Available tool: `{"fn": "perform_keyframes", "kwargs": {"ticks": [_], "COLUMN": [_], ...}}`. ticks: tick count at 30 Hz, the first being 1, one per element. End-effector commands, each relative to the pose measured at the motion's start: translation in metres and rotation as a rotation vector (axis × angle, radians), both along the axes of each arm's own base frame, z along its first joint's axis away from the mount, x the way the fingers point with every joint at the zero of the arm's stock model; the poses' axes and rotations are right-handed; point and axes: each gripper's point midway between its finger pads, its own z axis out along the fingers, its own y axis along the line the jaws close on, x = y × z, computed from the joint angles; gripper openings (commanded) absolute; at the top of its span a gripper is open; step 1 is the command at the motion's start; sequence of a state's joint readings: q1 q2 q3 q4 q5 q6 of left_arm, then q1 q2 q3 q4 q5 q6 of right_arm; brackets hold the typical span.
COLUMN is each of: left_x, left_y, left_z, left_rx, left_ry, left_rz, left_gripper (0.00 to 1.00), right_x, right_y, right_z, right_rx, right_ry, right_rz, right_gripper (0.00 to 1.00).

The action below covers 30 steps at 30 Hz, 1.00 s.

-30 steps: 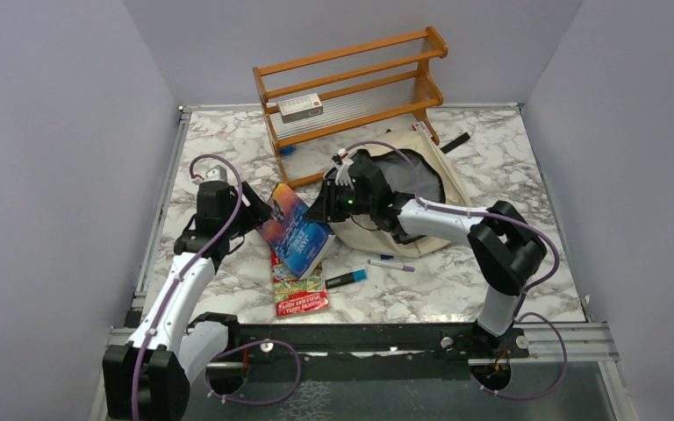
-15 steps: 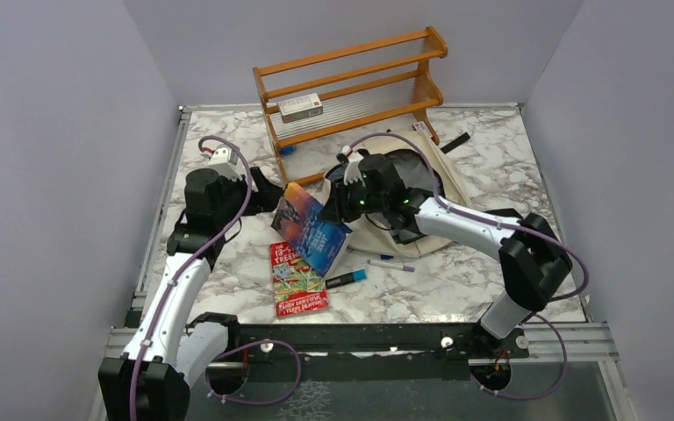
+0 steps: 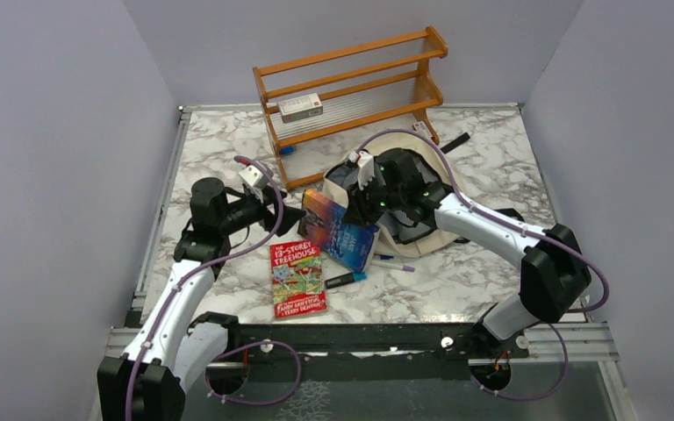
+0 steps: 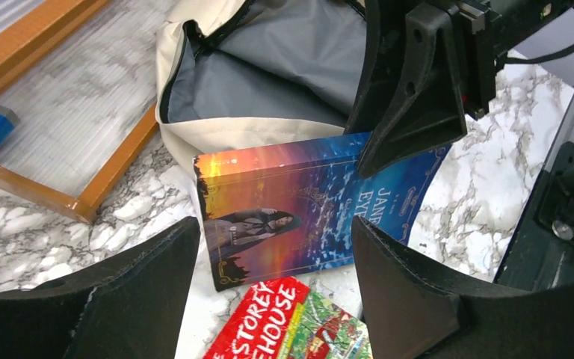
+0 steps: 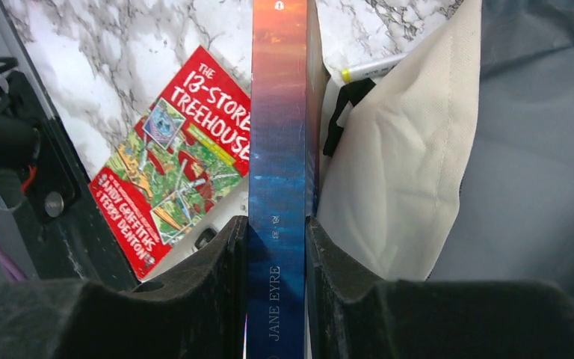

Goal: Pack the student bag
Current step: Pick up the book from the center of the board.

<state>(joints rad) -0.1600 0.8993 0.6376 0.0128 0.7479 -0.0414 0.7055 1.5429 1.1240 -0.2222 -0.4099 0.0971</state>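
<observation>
Right claw [image 5: 276, 230] is clamped on the spine of the Jane Eyre paperback [image 3: 340, 232], fingers pinched tight on both sides. The book is tipped up off the bench [image 3: 491, 158] with its far edge against the student bag [image 4: 224, 133]. The bag sits just past the middle of the bench toward 1 o'clock, unzipped, with its grey lining showing. It's right in front of the wooden rack [image 3: 351, 88] at 12 o'clock, which has a small box [image 3: 300, 107] on it.

Left claw [image 3: 293, 213] is at 9 o'clock of the book, jaws spread wide with nothing in them, pointing at the cover. The red Treehouse book [image 3: 298, 278] lies flat at 7 o'clock of the paperback. A marker [image 3: 345, 280] and a pen [image 3: 392, 263] lie just beside it toward 3 o'clock.
</observation>
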Motion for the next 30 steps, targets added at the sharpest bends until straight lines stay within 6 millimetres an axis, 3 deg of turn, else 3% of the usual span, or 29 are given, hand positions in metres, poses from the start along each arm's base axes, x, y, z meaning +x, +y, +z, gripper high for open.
{"fn": "perform_keyframes", "kwargs": {"ticks": [1,5,10,13,21,30], "left_x": [-0.008,-0.012,-0.012,-0.011,-0.012,-0.013], "left_y": [-0.003,-0.003,-0.002,-0.002,-0.002,-0.003], "left_z": [0.015,0.015,0.014,0.013,0.012,0.012], "left_rx": [0.031,0.026,0.03,0.029,0.028,0.026], "left_ry": [-0.15,-0.151,-0.153,-0.152,-0.151,-0.151], "left_rz": [-0.057,-0.062,-0.051,-0.05,-0.051,-0.053], "left_gripper": [0.74,0.74,0.74,0.74,0.74,0.73], "right_x": [-0.001,-0.001,-0.004,-0.005,-0.008,-0.013], "right_y": [0.006,0.001,0.004,0.006,0.01,0.013], "right_z": [0.021,0.005,-0.007,-0.014,-0.032,-0.041], "right_rx": [0.01,-0.029,-0.034,-0.038,-0.049,-0.054], "right_ry": [-0.072,-0.048,-0.015,0.006,0.056,0.095], "right_rz": [0.086,0.068,0.089,0.101,0.127,0.149], "right_gripper": [0.01,0.03,0.24,0.3,0.4,0.44]}}
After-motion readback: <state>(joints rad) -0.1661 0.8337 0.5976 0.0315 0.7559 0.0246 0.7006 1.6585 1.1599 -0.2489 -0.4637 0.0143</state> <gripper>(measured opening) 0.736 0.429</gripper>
